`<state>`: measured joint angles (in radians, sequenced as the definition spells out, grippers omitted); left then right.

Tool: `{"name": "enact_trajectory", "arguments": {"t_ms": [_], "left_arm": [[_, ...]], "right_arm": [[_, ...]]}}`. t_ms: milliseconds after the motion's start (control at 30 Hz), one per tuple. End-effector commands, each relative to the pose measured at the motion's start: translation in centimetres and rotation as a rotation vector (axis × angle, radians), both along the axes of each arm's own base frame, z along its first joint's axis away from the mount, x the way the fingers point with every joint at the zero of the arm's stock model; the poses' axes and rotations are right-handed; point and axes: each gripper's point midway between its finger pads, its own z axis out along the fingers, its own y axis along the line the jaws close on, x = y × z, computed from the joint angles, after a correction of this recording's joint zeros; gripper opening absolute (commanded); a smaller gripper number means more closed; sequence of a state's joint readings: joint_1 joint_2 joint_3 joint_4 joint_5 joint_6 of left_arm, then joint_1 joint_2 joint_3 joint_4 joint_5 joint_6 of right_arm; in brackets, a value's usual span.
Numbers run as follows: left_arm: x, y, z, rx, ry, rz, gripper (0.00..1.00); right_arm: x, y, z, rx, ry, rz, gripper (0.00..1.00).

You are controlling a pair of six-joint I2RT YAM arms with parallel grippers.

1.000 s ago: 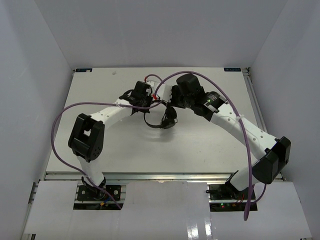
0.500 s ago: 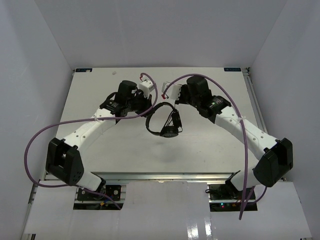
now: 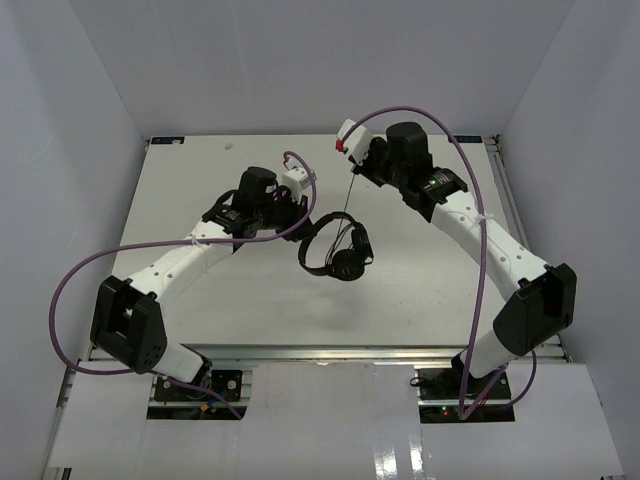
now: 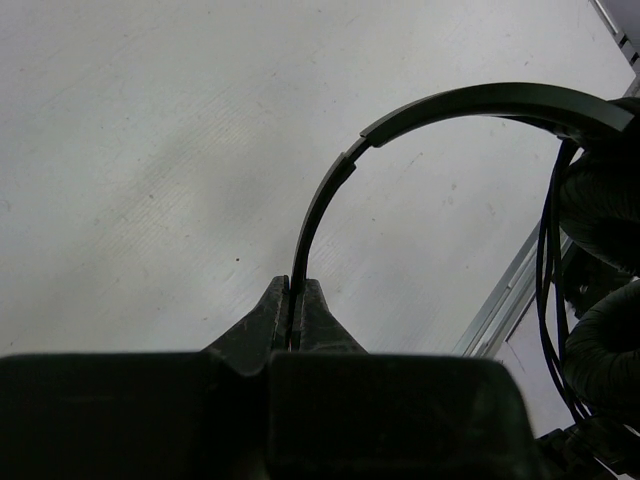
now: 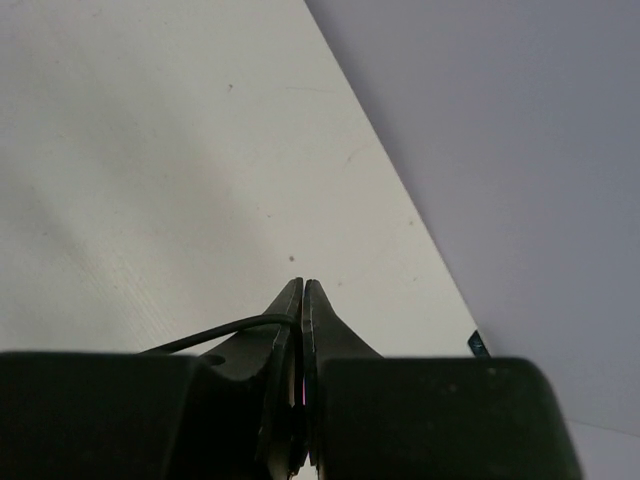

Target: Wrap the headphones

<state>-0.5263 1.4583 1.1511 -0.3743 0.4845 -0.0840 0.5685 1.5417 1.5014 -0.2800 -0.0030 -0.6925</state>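
The black headphones (image 3: 340, 252) hang near the middle of the table, earcups stacked low. My left gripper (image 3: 300, 197) is shut on the thin headband (image 4: 330, 190), which arches up and right to the padded earcups (image 4: 600, 270) in the left wrist view. The thin black cord (image 3: 350, 195) runs straight up from the earcups to my right gripper (image 3: 352, 160), raised at the back. In the right wrist view the right gripper (image 5: 301, 290) is shut on the cord (image 5: 215, 332), which leaves the tips to the left. The plug is hidden.
Thick purple robot cables (image 3: 75, 275) loop beside the left arm and over the right arm (image 3: 480, 250). White walls enclose the table on three sides. A metal rail (image 3: 300, 352) runs along the table's near edge.
My right gripper has lifted up and back, pulling the cord taut. The headphones have shifted slightly right and turned. The left arm moved a little in the last half second.
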Motion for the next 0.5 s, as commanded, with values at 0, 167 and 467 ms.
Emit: {"name": "enact_trajectory", "arguments": {"t_ms": [0, 167, 467], "left_arm": [[-1.4, -0.7, 5.2, -0.107, -0.093, -0.028, 0.00], [-0.3, -0.4, 8.8, -0.180, -0.146, 0.075, 0.00], [4.7, 2.4, 11.0, -0.265, -0.180, 0.427, 0.00]], "right_arm": [[1.7, -1.9, -1.2, 0.128, 0.064, -0.065, 0.08], [-1.0, -0.7, -6.1, 0.284, 0.330, 0.063, 0.08], [-7.2, 3.7, -10.8, 0.589, 0.830, 0.345, 0.08]]}}
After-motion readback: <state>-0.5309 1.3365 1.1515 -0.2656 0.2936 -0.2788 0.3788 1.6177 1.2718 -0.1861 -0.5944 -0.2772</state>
